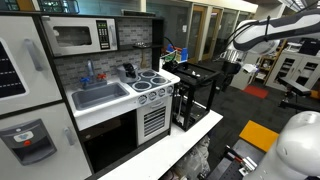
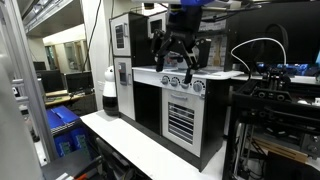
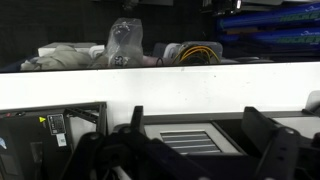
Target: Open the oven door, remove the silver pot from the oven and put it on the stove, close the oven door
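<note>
**Toy kitchen** (image 1: 100, 90): stands on a white surface (image 1: 195, 135). A microwave (image 1: 80, 37) is at the top and a sink (image 1: 100, 96) sits beside the stove (image 1: 152, 78). A row of knobs (image 1: 152, 96) runs along the front edge.

**Oven door** (image 1: 110, 142): a light panel below the stove, shut flush with the cabinet. A slatted grille (image 1: 154, 122) is set in it. In an exterior view the door (image 2: 148, 105) again sits closed.

**Silver pot**: stands at the back left of the stove. The dark open space below the sink shows nothing inside it.

**Robot arm** (image 1: 262, 35): white, raised, close in front of the kitchen on the stove side.

**Gripper** (image 2: 176, 66): black, fingers (image 2: 159, 62) splayed wide, grasping nothing, level with the kitchen's upper part. In the wrist view both fingers (image 3: 262, 135) frame the grille from either side, touching nothing.
</note>
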{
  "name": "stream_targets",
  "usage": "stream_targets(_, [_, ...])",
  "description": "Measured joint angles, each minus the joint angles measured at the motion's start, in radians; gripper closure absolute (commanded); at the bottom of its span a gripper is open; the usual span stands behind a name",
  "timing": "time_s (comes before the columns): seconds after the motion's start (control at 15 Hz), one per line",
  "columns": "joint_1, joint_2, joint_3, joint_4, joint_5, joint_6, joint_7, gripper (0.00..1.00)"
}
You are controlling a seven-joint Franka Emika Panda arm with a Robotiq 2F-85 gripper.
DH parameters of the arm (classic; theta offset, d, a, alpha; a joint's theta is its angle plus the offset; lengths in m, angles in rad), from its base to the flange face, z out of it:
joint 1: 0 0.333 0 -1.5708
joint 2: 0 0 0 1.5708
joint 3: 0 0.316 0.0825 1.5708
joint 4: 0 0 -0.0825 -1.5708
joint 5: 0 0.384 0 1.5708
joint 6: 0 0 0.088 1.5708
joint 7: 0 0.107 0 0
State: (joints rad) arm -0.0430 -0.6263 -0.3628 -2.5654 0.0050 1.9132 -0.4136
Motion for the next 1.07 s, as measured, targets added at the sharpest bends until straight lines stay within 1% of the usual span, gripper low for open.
stream_targets(0.2, [0.022,0.006,0.001,0.0,0.063,0.0,-0.066,0.0])
stream_targets(0.4, [0.067,0.012,0.001,-0.007,0.118,0.009,-0.188,0.0])
stream_targets(0.53, [0.101,0.016,0.005,-0.022,0.13,0.031,-0.276,0.0])
stream_targets(0.67, [0.127,0.023,0.018,-0.046,0.13,0.08,-0.361,0.0])
stream_targets(0.8, [0.142,0.029,0.042,-0.08,0.129,0.167,-0.435,0.0])
stream_targets(0.87, [0.146,0.029,0.056,-0.104,0.129,0.228,-0.464,0.0])
stream_targets(1.07, [0.167,0.029,0.091,-0.193,0.129,0.457,-0.532,0.0])
